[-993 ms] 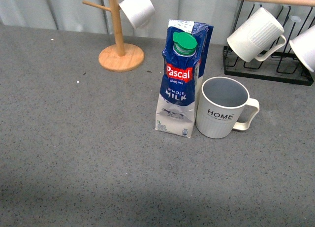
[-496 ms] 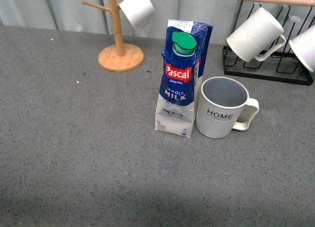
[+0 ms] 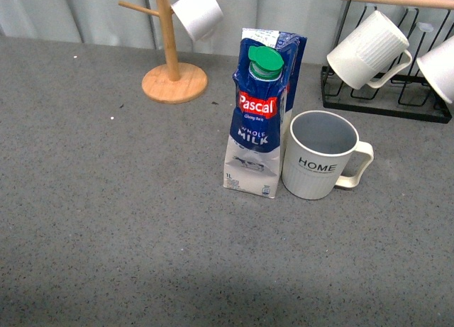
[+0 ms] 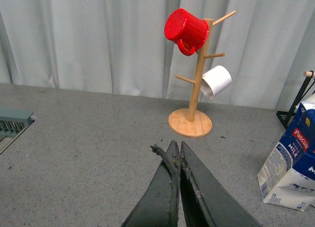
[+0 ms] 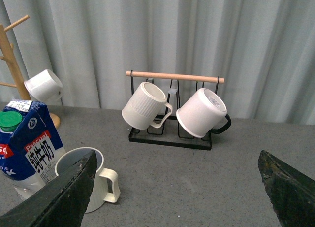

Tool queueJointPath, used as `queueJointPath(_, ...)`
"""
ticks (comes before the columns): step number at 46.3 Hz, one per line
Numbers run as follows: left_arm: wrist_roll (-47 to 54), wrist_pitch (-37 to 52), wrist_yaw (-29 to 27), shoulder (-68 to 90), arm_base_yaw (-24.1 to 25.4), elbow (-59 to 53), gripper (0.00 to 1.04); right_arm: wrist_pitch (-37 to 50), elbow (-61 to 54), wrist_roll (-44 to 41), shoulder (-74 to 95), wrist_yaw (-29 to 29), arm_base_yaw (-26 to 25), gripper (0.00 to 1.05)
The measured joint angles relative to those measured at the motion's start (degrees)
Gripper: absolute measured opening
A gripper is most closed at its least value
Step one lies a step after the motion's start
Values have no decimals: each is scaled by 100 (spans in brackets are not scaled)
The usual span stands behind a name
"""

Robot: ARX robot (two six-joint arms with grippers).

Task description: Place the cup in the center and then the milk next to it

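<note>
The cup (image 3: pixel 320 155), an off-white ribbed mug lettered "HOME" with a grey-blue inside, stands upright mid-table, handle to the right. Touching its left side stands the milk (image 3: pixel 259 114), a tall blue-and-white Pascal carton with a green cap. Neither arm shows in the front view. In the left wrist view my left gripper (image 4: pixel 175 149) is shut on nothing, above bare table, with the milk (image 4: pixel 292 163) off to one side. In the right wrist view my right gripper (image 5: pixel 177 165) is wide open and empty, with the cup (image 5: pixel 93 180) and the milk (image 5: pixel 27 141) beside one finger.
A wooden mug tree (image 3: pixel 170 54) holding a small white cup (image 3: pixel 198 13) stands at the back left; a red mug (image 4: pixel 186 29) hangs on it too. At the back right a black wire rack (image 3: pixel 386 100) carries two white mugs, one ribbed, the other smooth with a black handle. Curtains close the back.
</note>
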Motion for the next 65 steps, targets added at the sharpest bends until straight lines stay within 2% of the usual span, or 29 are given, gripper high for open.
queueJointPath(6,0,-920,2,-741,0,2,4,0,0,0,0,0,0,96)
queueJointPath(18,-4,-1008,2,-970,0,2,5,0,0,0,0,0,0,96)
queueJointPath(32,0,-1008,2,-975,0,2,56,0,0,0,0,0,0,96)
queueJointPath(41,0,-1008,2,-975,0,2,93,0,0,0,0,0,0,96)
queueJointPath(44,7,-1008,4,-975,0,2,100,0,0,0,0,0,0,96)
queueJointPath(48,9,-1008,2,-975,0,0,98,0,0,0,0,0,0,96)
queueJointPath(65,9,-1008,2,-975,0,0,98,0,0,0,0,0,0,96)
